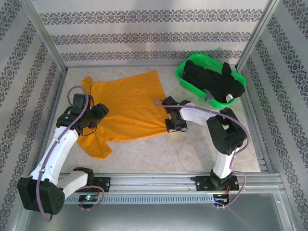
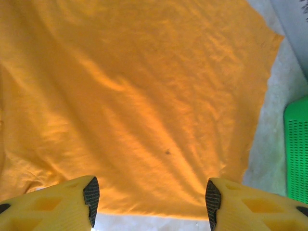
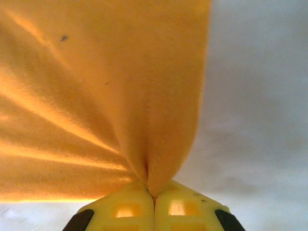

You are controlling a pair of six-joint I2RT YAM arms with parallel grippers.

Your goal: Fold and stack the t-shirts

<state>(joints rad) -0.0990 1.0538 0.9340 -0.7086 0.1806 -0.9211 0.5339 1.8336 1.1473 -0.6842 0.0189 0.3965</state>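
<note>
Patterned grey-striped wallpaper walls (image 1: pixel 144 33), pale mottled tabletop (image 1: pixel 159 151), aluminium corner posts (image 1: pixel 46 36), even bright light

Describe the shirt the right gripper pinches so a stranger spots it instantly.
On the pale table, a mustard-orange t-shirt lies spread left of centre, its near-right edge pinched in the right gripper. Colour sets it apart: the other shirts are black, heaped in the green basket at far right.

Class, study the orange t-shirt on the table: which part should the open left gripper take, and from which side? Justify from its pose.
Probably the left edge of the orange t-shirt, approached from the left and low. The open fingers of the left gripper are still high above the shirt, and that edge lies opposite the corner the right gripper pinches.
</note>
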